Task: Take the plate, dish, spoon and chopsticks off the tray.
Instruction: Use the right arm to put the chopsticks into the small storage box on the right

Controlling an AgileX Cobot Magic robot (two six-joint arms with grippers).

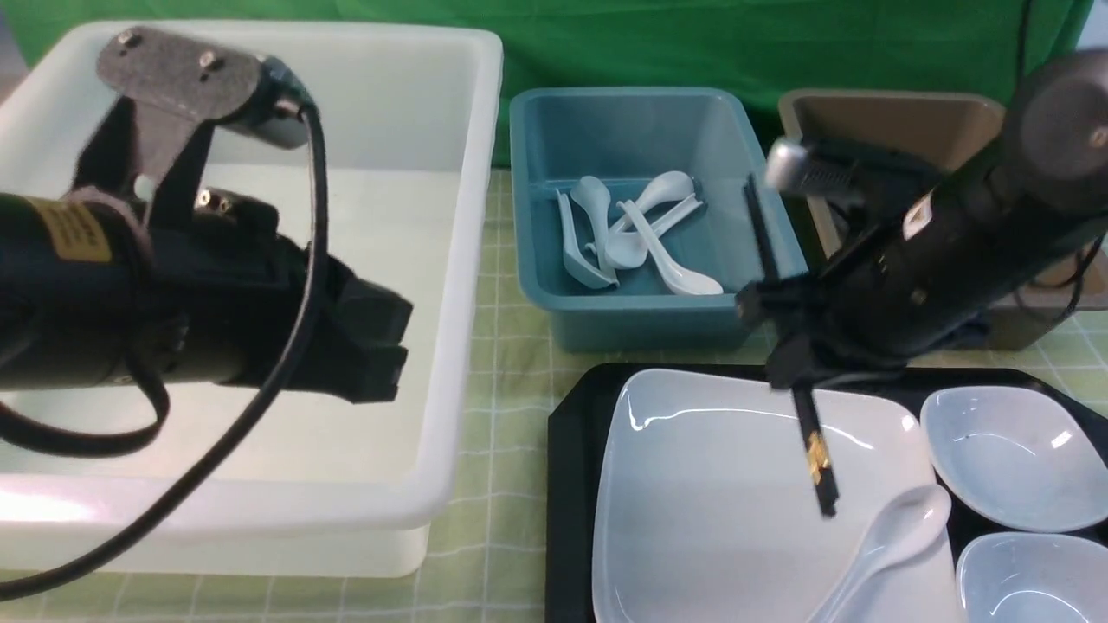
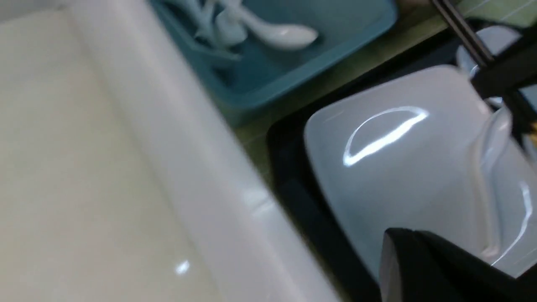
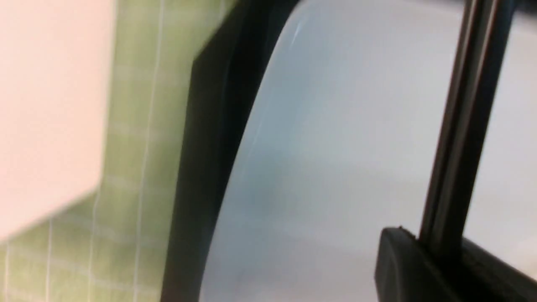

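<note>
The large white plate (image 1: pixel 736 502) fills the left part of the black tray (image 1: pixel 571 433). My right gripper (image 1: pixel 783 333) hangs above the plate's far edge, shut on the black chopsticks (image 1: pixel 814 450), which slant from over the teal tub down to their gold-banded tips above the plate. The right wrist view shows the chopsticks (image 3: pixel 465 126) rising out of the closed right gripper (image 3: pixel 436 251) over the plate (image 3: pixel 335 167). A white spoon (image 1: pixel 892 536) lies on the plate's near right part. Two small white dishes (image 1: pixel 1013 459) (image 1: pixel 1030 580) sit on the tray's right side. My left gripper (image 1: pixel 381 346) hovers shut and empty over the white tub.
A big white tub (image 1: pixel 450 260) stands at the left. Behind the tray is a teal tub (image 1: pixel 640 324) holding several white spoons (image 1: pixel 640 234). A brown tub (image 1: pixel 883 112) is at the back right, partly behind the right arm. A green checked cloth (image 1: pixel 493 484) covers the table.
</note>
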